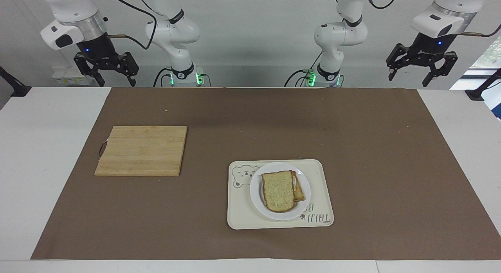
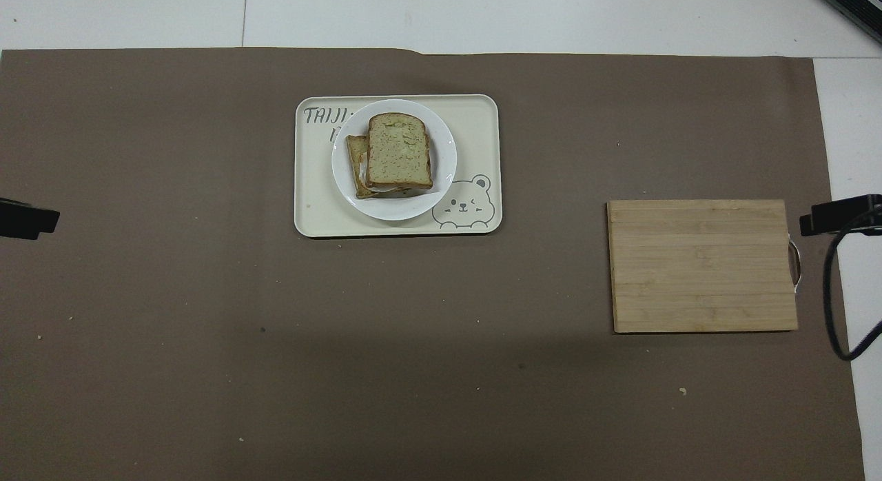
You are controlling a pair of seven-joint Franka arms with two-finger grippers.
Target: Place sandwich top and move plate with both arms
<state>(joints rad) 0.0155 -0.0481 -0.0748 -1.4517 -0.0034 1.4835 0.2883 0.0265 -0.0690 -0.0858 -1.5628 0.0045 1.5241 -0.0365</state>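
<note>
The sandwich top [image 1: 278, 191] [image 2: 398, 151], a pale speckled slice with a brown crust, lies on a lower toast slice [image 1: 299, 191] [image 2: 356, 157] on the round white plate [image 1: 258, 194] [image 2: 444, 164]. The plate sits on the cream bear tray [image 1: 321, 210] [image 2: 475, 123]. My left gripper [image 1: 421, 71] is open and empty, raised above the table edge at the left arm's end; a fingertip [image 2: 27, 219] shows in the overhead view. My right gripper [image 1: 106, 74] is open and empty, raised at the right arm's end; its fingertip [image 2: 837, 214] shows in the overhead view.
A wooden cutting board [image 1: 141, 150] [image 2: 703, 264] lies toward the right arm's end, nearer to the robots than the tray. A brown mat [image 1: 250, 108] [image 2: 207, 329] covers the table. A black cable [image 2: 834, 288] hangs beside the board.
</note>
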